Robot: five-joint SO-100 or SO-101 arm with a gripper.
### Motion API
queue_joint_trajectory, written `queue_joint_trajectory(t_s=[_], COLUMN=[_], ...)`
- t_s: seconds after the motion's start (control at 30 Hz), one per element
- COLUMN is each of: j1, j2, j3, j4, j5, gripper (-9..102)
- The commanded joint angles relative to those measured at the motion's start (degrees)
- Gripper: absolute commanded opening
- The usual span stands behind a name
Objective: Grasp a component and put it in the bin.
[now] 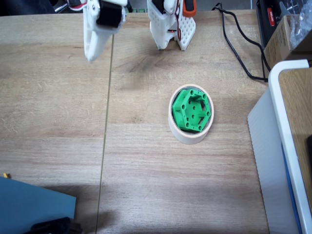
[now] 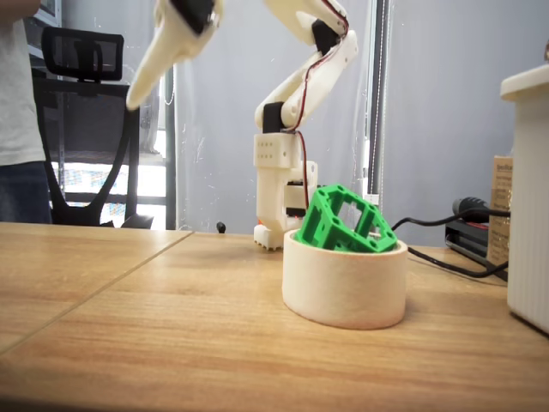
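The green hexagonal component (image 1: 192,109) lies tilted inside the bin (image 1: 187,137), a cream roll of masking tape at the middle of the table. In a fixed view from the side, the component (image 2: 343,219) leans on the bin's (image 2: 343,287) rim and sticks out above it. My gripper (image 1: 90,57) hangs high at the upper left, well apart from both. From the side, my gripper (image 2: 134,101) reads as one tapered white shape pointing down-left, its fingers together with nothing held.
The arm's base (image 1: 170,29) stands at the table's far edge. A large white-rimmed box (image 1: 287,122) fills the right side, with black cables (image 1: 239,48) behind it. A blue sheet (image 1: 29,204) lies at the lower left. A person (image 2: 17,112) and a chair (image 2: 81,60) are behind.
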Motion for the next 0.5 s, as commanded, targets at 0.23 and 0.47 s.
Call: queue_joint_trajectory(t_s=[0.23,0.47], j1=[4.7,4.8], j2=[23.3,35.2], j3=[16.7,27.4], j4=[-1.0,-0.3], j5=[-6.0,-6.2], gripper=[0,0])
